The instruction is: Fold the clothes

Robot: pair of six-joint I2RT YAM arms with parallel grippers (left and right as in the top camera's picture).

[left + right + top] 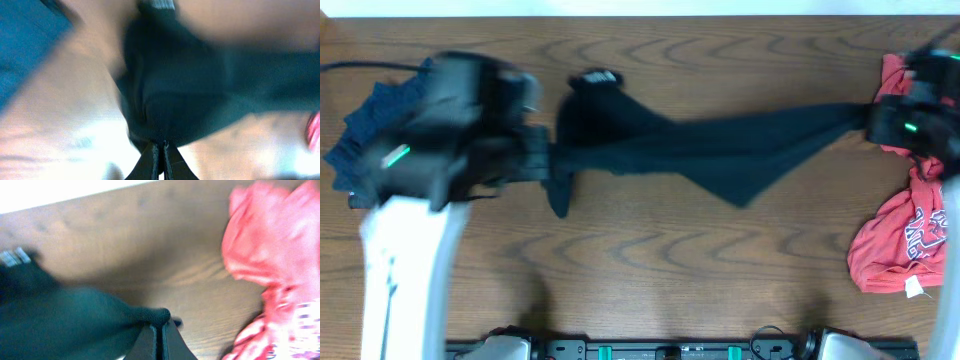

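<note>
The black shirt [700,150] hangs stretched between my two grippers across the table's middle. My left gripper [552,160] is shut on its left end, and the left wrist view shows the cloth [190,85] pinched in the jaws [162,146]. My right gripper [872,118] is shut on its right end, and the right wrist view shows a fold [75,320] in the jaws [161,325]. The coral-red T-shirt [905,245] lies crumpled at the right edge, under the right arm. A navy-blue garment [370,125] lies at the far left, partly behind the left arm.
The wooden table [670,270] fills the view. A dark rail with arm bases [670,350] runs along the front edge. A black cable [360,66] crosses the back left corner. The red T-shirt also shows in the right wrist view [270,245].
</note>
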